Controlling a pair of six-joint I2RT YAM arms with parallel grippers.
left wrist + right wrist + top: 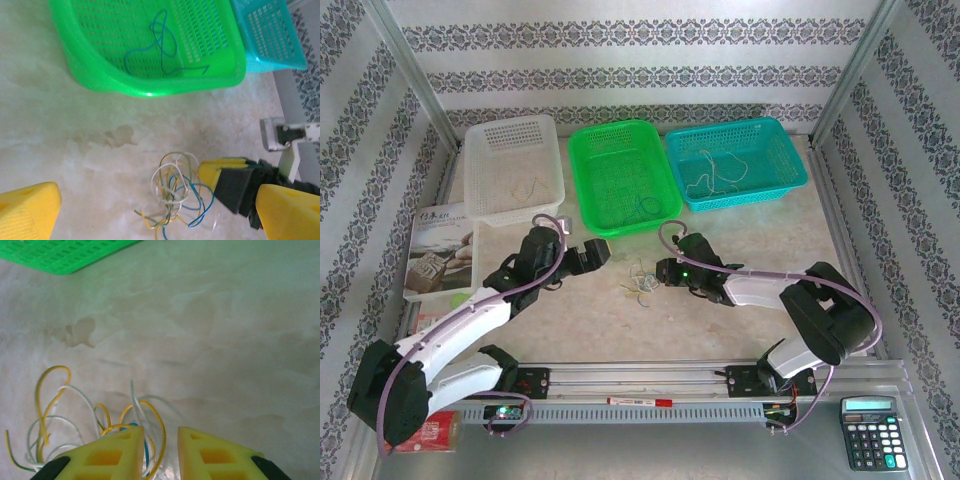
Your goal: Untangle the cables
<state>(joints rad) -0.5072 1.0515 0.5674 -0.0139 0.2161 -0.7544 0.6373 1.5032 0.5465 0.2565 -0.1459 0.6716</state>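
L claw spread wide open over the surface, tangled cables (yellow, blue, whitish) lying on it btwn both claws, R claw at tangle's right edge w/ fingers nearly together, can't tell if it grips any.

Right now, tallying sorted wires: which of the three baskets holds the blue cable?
The green basket, the middle one; the blue cable lies looped inside it.

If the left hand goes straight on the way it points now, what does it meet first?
Most likely the cables, which lie on its line just ahead of the left hand. The right hand is close beside them, and depth is unclear.
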